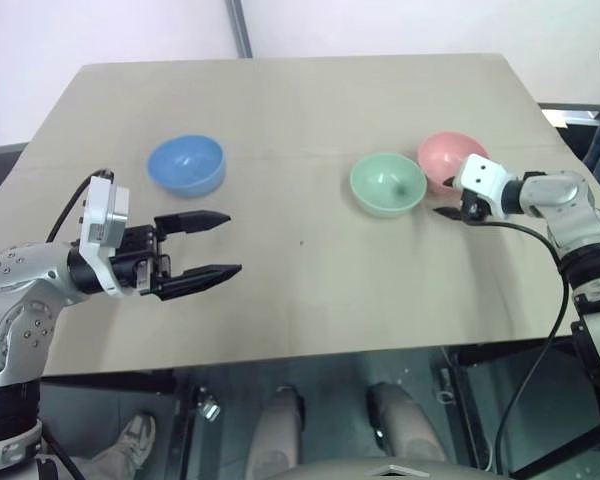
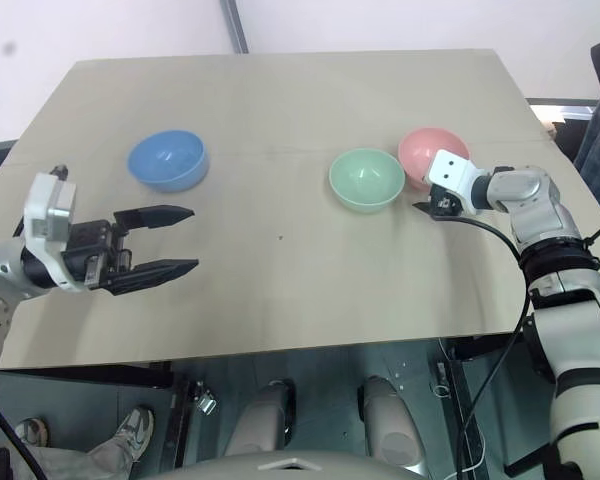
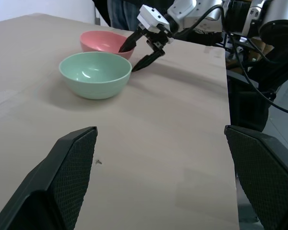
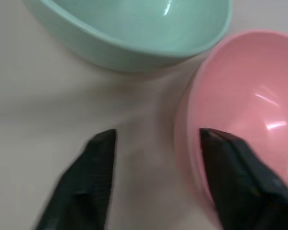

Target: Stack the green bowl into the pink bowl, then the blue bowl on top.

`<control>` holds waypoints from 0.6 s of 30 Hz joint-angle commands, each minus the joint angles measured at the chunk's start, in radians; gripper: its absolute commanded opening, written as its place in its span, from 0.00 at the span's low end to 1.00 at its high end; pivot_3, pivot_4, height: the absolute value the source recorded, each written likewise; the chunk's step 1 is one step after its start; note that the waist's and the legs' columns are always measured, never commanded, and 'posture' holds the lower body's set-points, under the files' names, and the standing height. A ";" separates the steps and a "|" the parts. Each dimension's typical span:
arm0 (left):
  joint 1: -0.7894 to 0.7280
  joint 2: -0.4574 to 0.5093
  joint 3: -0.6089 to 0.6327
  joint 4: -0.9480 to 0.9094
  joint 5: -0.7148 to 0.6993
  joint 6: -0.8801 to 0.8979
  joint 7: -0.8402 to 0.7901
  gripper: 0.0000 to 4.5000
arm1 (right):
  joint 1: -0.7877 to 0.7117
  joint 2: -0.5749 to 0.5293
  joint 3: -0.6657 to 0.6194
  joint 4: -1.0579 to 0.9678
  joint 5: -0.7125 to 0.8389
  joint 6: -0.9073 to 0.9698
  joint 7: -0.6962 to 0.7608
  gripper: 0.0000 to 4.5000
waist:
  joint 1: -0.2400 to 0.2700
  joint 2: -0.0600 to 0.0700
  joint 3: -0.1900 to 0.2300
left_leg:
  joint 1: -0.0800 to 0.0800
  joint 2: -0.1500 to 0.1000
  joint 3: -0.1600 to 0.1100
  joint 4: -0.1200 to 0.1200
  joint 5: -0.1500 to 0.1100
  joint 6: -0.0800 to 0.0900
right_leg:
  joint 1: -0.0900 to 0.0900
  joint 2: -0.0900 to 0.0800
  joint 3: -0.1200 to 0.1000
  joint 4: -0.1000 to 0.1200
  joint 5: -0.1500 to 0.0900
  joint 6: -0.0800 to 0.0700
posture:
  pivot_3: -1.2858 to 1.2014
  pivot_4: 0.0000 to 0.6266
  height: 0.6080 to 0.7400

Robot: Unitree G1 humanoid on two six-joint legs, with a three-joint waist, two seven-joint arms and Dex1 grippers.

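Observation:
The green bowl stands upright right of the table's middle. The pink bowl sits just right of it and slightly farther back, the two rims nearly touching. The blue bowl rests alone at the left. My right gripper is at the pink bowl's near right rim, open. It straddles that rim: one finger is inside the pink bowl, the other is outside with a gap to the wall. My left gripper hovers open and empty in front of the blue bowl, pointing right.
The beige table has a near edge close below both arms. A black cable hangs from my right wrist past the table's right front corner. A person's legs and shoes are under the front edge.

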 commanded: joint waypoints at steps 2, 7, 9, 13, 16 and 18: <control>0.025 -0.001 0.056 -0.057 -0.031 -0.003 0.022 1.00 | -0.054 -0.012 -0.001 0.062 -0.056 -0.118 -0.021 0.17 | -0.002 0.000 0.000 | 0.000 0.000 0.000 0.000 0.000 0.000 | 0.000 0.000 0.000 0.000 0.000 0.000 | 0.52 0.24 0.90; 0.030 -0.008 0.054 -0.066 -0.028 -0.010 0.036 1.00 | -0.061 -0.034 0.002 0.069 -0.123 -0.201 -0.077 0.01 | -0.003 0.001 0.001 | 0.001 0.000 0.000 0.000 0.000 0.000 | 0.000 0.000 0.000 0.001 0.000 0.000 | 0.52 0.24 0.90; 0.020 -0.012 0.046 -0.061 -0.024 -0.015 0.043 1.00 | -0.053 -0.055 -0.015 0.030 -0.118 -0.205 -0.062 0.01 | -0.003 0.001 0.001 | 0.001 0.000 0.000 0.000 0.000 0.000 | 0.000 0.000 0.000 0.001 0.000 0.000 | 0.52 0.24 0.90; 0.007 -0.018 0.021 -0.032 0.004 -0.037 0.044 1.00 | 0.205 -0.219 -0.154 -0.538 0.147 0.160 0.202 0.01 | 0.015 0.004 0.003 | -0.001 -0.001 -0.001 0.000 0.000 0.000 | 0.000 0.000 -0.001 0.000 0.000 0.000 | 0.52 0.24 0.90; 0.003 -0.023 0.011 -0.016 0.017 -0.051 0.038 1.00 | 0.403 -0.308 -0.217 -0.883 0.290 0.375 0.272 0.01 | 0.025 0.005 0.003 | -0.001 0.000 -0.002 0.000 0.000 0.000 | 0.000 0.000 -0.001 0.000 -0.001 -0.001 | 0.52 0.24 0.90; 0.001 -0.023 0.006 -0.002 0.025 -0.059 0.031 1.00 | 0.524 -0.347 -0.251 -1.119 0.404 0.528 0.287 0.01 | 0.021 0.005 0.003 | 0.001 0.000 -0.002 0.000 0.000 0.000 | 0.001 0.000 -0.002 0.001 -0.001 -0.001 | 0.52 0.24 0.90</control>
